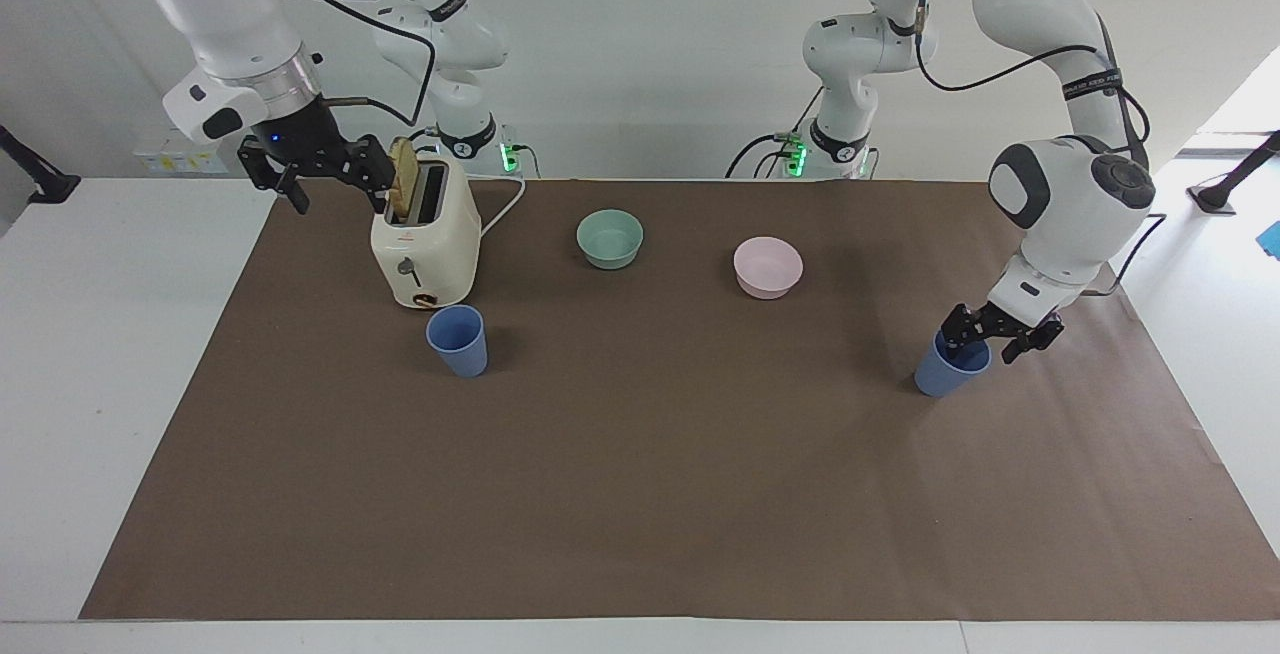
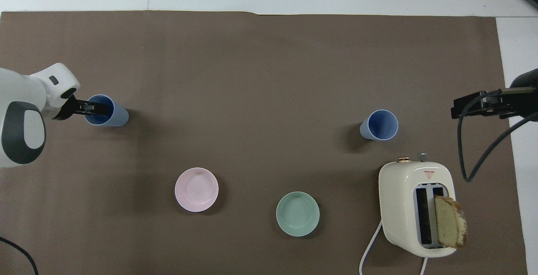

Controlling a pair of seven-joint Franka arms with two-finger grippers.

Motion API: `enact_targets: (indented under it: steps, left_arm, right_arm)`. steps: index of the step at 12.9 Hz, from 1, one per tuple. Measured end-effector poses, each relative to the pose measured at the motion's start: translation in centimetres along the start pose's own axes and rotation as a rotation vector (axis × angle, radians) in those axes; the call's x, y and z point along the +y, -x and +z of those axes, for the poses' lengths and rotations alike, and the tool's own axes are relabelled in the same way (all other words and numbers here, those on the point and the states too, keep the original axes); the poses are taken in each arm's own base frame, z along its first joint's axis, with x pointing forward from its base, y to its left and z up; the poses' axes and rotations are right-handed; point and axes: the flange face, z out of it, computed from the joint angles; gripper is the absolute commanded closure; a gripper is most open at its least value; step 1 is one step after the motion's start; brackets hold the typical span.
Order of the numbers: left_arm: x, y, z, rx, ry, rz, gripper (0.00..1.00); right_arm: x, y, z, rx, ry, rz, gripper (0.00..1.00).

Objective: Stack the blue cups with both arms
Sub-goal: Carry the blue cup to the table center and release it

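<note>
Two blue cups stand upright on the brown mat. One cup (image 1: 458,341) (image 2: 379,125) stands just farther from the robots than the toaster, toward the right arm's end. The other cup (image 1: 940,374) (image 2: 118,115) stands toward the left arm's end. My left gripper (image 1: 986,346) (image 2: 100,107) is open and low at this cup's rim, one finger inside the cup and one outside it. My right gripper (image 1: 328,184) (image 2: 479,107) is open and empty, and waits in the air beside the toaster's top.
A cream toaster (image 1: 425,234) (image 2: 416,207) with a bread slice in one slot stands near the right arm. A mint-green bowl (image 1: 610,237) (image 2: 297,213) and a pink bowl (image 1: 768,266) (image 2: 196,189) sit nearer to the robots than the cups.
</note>
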Motion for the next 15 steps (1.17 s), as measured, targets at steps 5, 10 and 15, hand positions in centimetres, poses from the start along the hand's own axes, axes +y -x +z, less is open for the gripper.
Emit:
enact_targets:
  steps: [5,10,15]
  left_arm:
    - [0.1,0.1,0.6,-0.003,0.002,0.001,1.0]
    - [2.5,-0.6,-0.8,0.024,0.006,0.035,1.0]
    - [13.5,-1.2,-2.3,0.046,0.031,0.0,1.0]
  right_arm:
    - [0.0,0.0,0.0,0.0,0.0,0.0,0.0]
    - [0.0,0.0,0.0,0.0,0.0,0.0,0.0]
    - [0.0,0.0,0.0,0.0,0.0,0.0,0.0]
